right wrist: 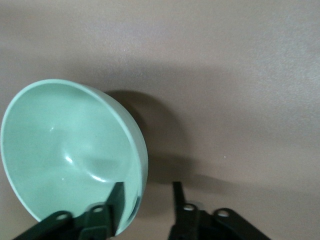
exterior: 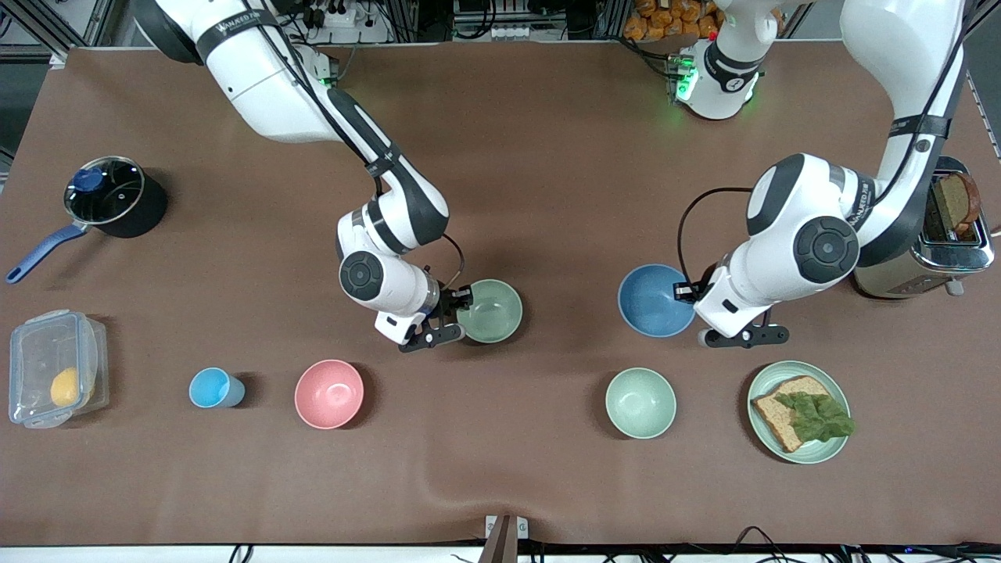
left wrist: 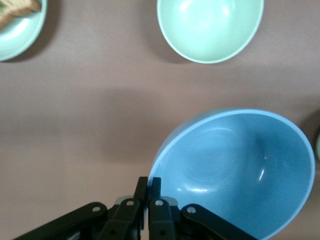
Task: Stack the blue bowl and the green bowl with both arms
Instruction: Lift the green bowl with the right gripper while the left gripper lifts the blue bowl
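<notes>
The front view looks down from high up, facing the robots. Each wrist view looks close down at the brown desk (exterior: 547,156).

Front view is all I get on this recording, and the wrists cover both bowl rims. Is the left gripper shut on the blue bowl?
Observer: Yes. The left wrist view shows the left gripper with its fingers pinched together on the rim of the blue bowl.
Operator: And the right one on the green bowl?
Observer: Not shut. In the right wrist view the right gripper is open and straddles the wall of the green bowl, one finger inside the bowl and the other outside.
</notes>
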You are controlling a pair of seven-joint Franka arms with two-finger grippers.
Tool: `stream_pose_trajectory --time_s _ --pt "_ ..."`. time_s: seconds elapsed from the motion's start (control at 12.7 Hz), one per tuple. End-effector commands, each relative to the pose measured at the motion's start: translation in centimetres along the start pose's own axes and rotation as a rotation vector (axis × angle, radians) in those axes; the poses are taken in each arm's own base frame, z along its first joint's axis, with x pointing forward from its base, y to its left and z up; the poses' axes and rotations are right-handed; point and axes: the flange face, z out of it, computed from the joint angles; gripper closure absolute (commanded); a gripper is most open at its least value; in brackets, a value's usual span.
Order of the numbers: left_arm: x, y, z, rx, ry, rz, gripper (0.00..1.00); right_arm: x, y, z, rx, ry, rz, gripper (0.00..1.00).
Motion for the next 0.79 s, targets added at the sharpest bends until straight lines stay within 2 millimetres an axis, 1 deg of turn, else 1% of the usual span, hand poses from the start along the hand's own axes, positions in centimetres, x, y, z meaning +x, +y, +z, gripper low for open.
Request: stream_pose_trajectory --time_s 0.0,0.08,0.16,0.24,0.39,0.47,0.55,0.63,0.71 --pt "0.0 0.3 -0.7 -0.053 -0.021 -0.048 1.00 1.0 0.1 -2.5 0.034 0.025 0.025 0.00" --pt "0.0 0.6 -1.1 -0.068 -0.020 -0.058 1.00 1.4 1.7 -2.8 0.039 0.027 0.084 0.00" --pt "-0.2 1.8 -1.3 -0.099 -0.025 -0.065 1.00 1.4 2.0 -2.7 0.067 0.010 0.199 0.00" --pt "-0.8 3.7 -0.7 -0.115 -0.043 -0.071 1.00 1.5 1.7 -2.9 0.106 -0.002 0.336 0.00" --pt "-0.3 6.4 0.3 -0.147 -0.031 -0.122 1.00 1.8 1.2 -3.0 0.132 -0.008 0.507 0.00" --pt "-0.5 8.5 1.0 -0.161 -0.018 -0.145 1.00 1.9 1.4 -2.4 0.127 -0.015 0.581 0.00" --pt "-0.2 9.4 1.7 -0.179 -0.011 -0.169 1.00 1.9 2.0 -1.2 0.123 -0.026 0.616 0.00" --pt "0.0 10.1 2.4 -0.183 -0.015 -0.177 1.00 1.8 2.0 -0.9 0.127 -0.035 0.627 0.00" --pt "-0.1 10.9 3.1 -0.190 -0.014 -0.171 1.00 2.1 3.0 -0.9 0.156 -0.046 0.669 0.00"
